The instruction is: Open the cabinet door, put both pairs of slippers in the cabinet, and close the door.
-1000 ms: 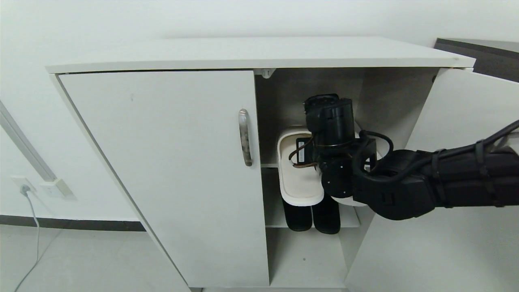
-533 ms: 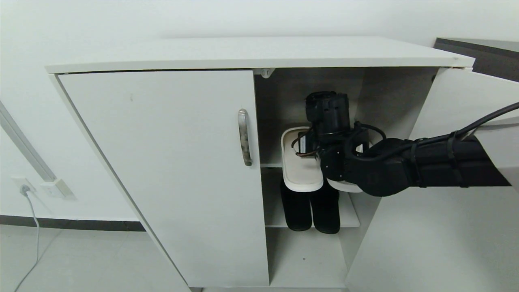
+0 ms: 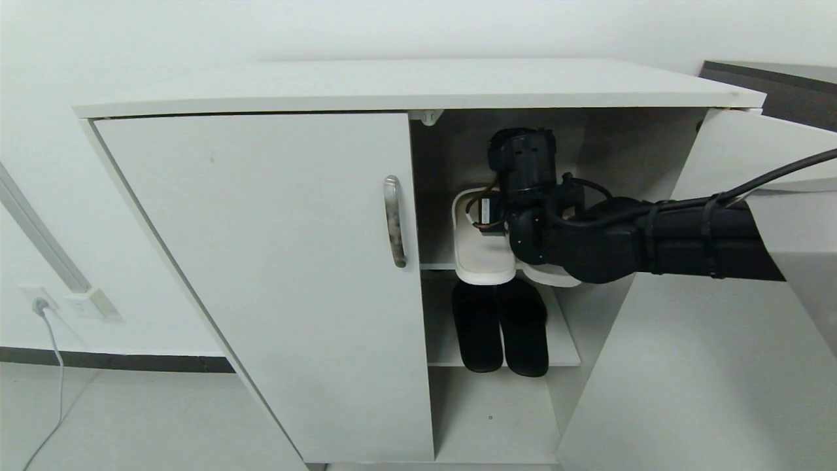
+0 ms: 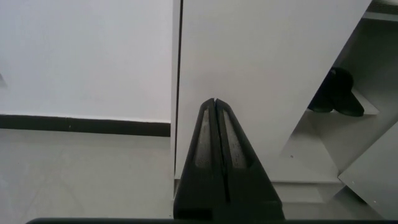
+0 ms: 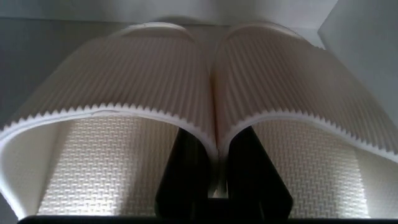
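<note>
Reaching in from the right, the right arm runs roughly level across the open door (image 3: pixel 686 366), its wrist turned into the cabinet (image 3: pixel 418 82) opening, cables strapped along the forearm. The right gripper (image 5: pixel 216 163) has its black fingers (image 5: pixel 181 177) clamped on the white slippers (image 3: pixel 482 256), pinching the inner edges of both straps together. Those straps are soft foam with fine ribs running lengthwise and a saw-toothed rim, arching over insoles stamped with a small woven pattern. The white pair sits at the level of the upper shelf (image 3: pixel 433 266), toes inward, rounded heels poking out past its front edge; whether the soles rest on the board I cannot tell.

One shelf down, the black slippers (image 3: pixel 500 327) lie side by side on the lower shelf (image 3: pixel 441 356), matte and smooth, heels at the front edge and hanging slightly over it.

The left gripper (image 4: pixel 215 107) hangs outside, facing the closed door (image 3: pixel 261 281), its two long tapered fingers pressed together with nothing between them.

The cabinet is flat white board, square-edged. A curved metal handle (image 3: pixel 393 221) stands upright near the closed door's inner edge.

Count: two pairs, four slippers, two doors, one handle.
</note>
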